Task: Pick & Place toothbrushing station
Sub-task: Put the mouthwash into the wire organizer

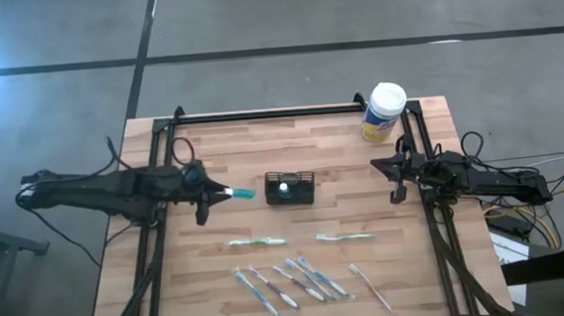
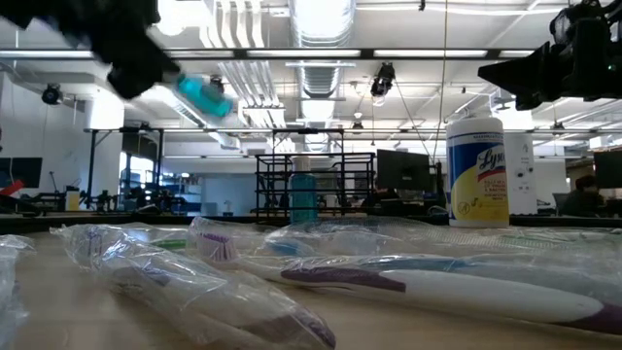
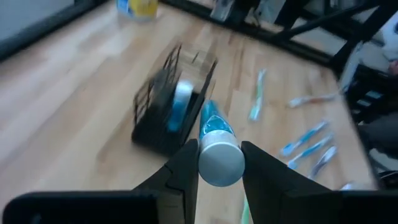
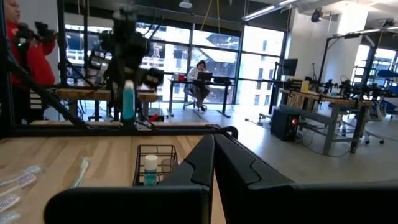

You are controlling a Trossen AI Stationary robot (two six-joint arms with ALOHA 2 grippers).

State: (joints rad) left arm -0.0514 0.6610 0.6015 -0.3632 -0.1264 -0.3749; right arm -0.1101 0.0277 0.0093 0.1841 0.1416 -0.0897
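The black wire-mesh basket (image 1: 290, 188) stands mid-table with a white-capped tube (image 3: 181, 94) upright in it. My left gripper (image 1: 215, 194) hovers just left of the basket, shut on a teal white-capped tube (image 1: 241, 193) that points at it. Two slim green-white items (image 1: 258, 242) (image 1: 344, 237) and several toothbrushes (image 1: 291, 282) lie flat nearer the table's front edge. My right gripper (image 1: 396, 182) waits shut at the table's right side, holding nothing. My left gripper pinches the teal tube at its white-capped end (image 3: 221, 163), one finger on each side. The fingers come from the table's left, slanting down, and lie along the tube. The teal end (image 3: 211, 118) sticks out ahead toward the basket, clear of the table.
A white-lidded, yellow-labelled canister (image 1: 385, 111) stands at the far right corner. Black frame rails (image 1: 165, 186) (image 1: 430, 207) run along both sides of the wooden table. People show in the room beyond the table (image 4: 25, 56).
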